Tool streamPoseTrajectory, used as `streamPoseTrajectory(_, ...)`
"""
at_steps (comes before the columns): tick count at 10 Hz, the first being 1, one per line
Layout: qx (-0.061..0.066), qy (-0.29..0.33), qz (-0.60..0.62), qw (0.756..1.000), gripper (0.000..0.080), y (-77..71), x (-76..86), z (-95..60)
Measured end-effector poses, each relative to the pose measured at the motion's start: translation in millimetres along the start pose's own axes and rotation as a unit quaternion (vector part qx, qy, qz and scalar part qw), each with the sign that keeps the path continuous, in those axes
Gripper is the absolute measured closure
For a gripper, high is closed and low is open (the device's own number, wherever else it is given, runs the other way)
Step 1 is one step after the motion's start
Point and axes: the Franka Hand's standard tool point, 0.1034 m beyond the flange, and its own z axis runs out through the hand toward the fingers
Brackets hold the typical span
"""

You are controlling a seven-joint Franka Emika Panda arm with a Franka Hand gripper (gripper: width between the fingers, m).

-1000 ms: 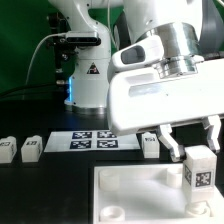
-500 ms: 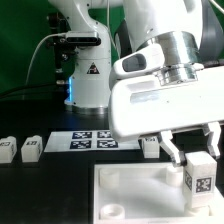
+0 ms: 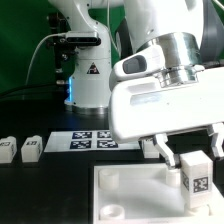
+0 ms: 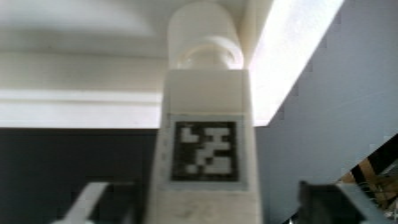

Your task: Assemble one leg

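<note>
The leg (image 3: pixel 196 178), a small white block with a black-and-white tag facing the camera, stands upright at the exterior view's right, over the large white plate (image 3: pixel 125 190). My gripper (image 3: pixel 191 154) straddles its top, one finger (image 3: pixel 165 152) on each side. In the wrist view the leg (image 4: pixel 210 120) runs lengthwise between the fingers, with the plate (image 4: pixel 80 60) behind its far end. Dark gaps show between the leg and both fingers (image 4: pixel 86 205), so my gripper (image 4: pixel 214 208) is open around it.
Three more tagged white blocks lie on the black table: two at the exterior view's left (image 3: pixel 6 150) (image 3: pixel 31 148) and one (image 3: pixel 150 145) behind the gripper. The marker board (image 3: pixel 95 140) lies in the middle. The arm's base (image 3: pixel 88 70) stands behind it.
The gripper and the leg between its fingers have shifted slightly down and toward the exterior view's left. The other blocks have not moved.
</note>
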Motion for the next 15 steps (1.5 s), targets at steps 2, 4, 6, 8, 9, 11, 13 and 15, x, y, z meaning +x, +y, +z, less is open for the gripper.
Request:
streamPoseTrajectory(2, 0.000, -0.001, 0.000, 1.000, 0.0191, 0.0, -0.8, 0.4)
streamPoseTrajectory(4, 0.000, -0.001, 0.000, 1.000, 0.0152, 0.0, -1.2, 0.6)
streamPoseTrajectory(6, 0.000, -0.001, -0.001, 1.000, 0.0152, 0.0, -1.4, 0.7)
streamPoseTrajectory(8, 0.000, -0.002, -0.001, 1.000, 0.0151, 0.1, -1.7, 0.9)
streamPoseTrajectory(9, 0.000, -0.002, -0.001, 1.000, 0.0151, 0.1, -1.8, 1.0)
streamPoseTrajectory(11, 0.000, -0.003, -0.001, 1.000, 0.0151, 0.0, -2.4, 1.3)
streamPoseTrajectory(13, 0.003, -0.032, -0.001, 0.999, 0.0151, 3.2, 6.1, -1.8)
streamPoseTrajectory(15, 0.010, -0.105, 0.002, 0.994, 0.0151, 8.7, 8.6, 0.3)
